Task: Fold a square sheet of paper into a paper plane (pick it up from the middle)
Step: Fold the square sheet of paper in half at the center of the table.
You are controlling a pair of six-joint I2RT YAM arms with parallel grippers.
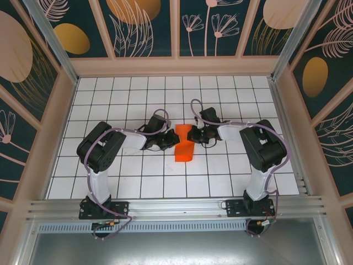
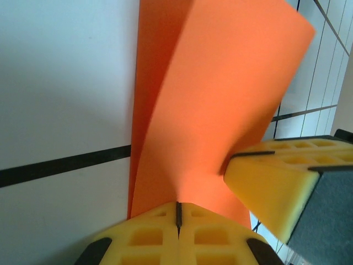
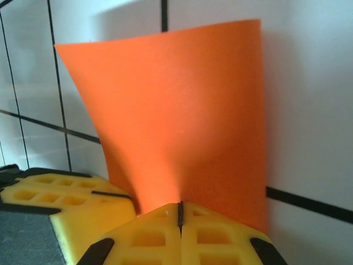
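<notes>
The square sheet of paper (image 1: 185, 149) is bright orange-red and bowed upward at the middle of the white grid table. My left gripper (image 1: 172, 142) is shut on its left side and my right gripper (image 1: 194, 135) is shut on its right side, tips close together. In the left wrist view the paper (image 2: 220, 99) rises from my shut left gripper (image 2: 178, 212), with the right arm's yellow fingers (image 2: 270, 176) pressed at its edge. In the right wrist view the sheet (image 3: 176, 110) fans up from my shut right gripper (image 3: 180, 212), beside the left arm's fingers (image 3: 66, 201). The paper plane is out of view.
The white tiled table (image 1: 138, 176) is ringed by low beige walls (image 1: 60, 121) with patterned panels. An aluminium rail (image 1: 176, 207) carrying both arm bases runs along the near edge. Open tiles lie in front of and behind the paper.
</notes>
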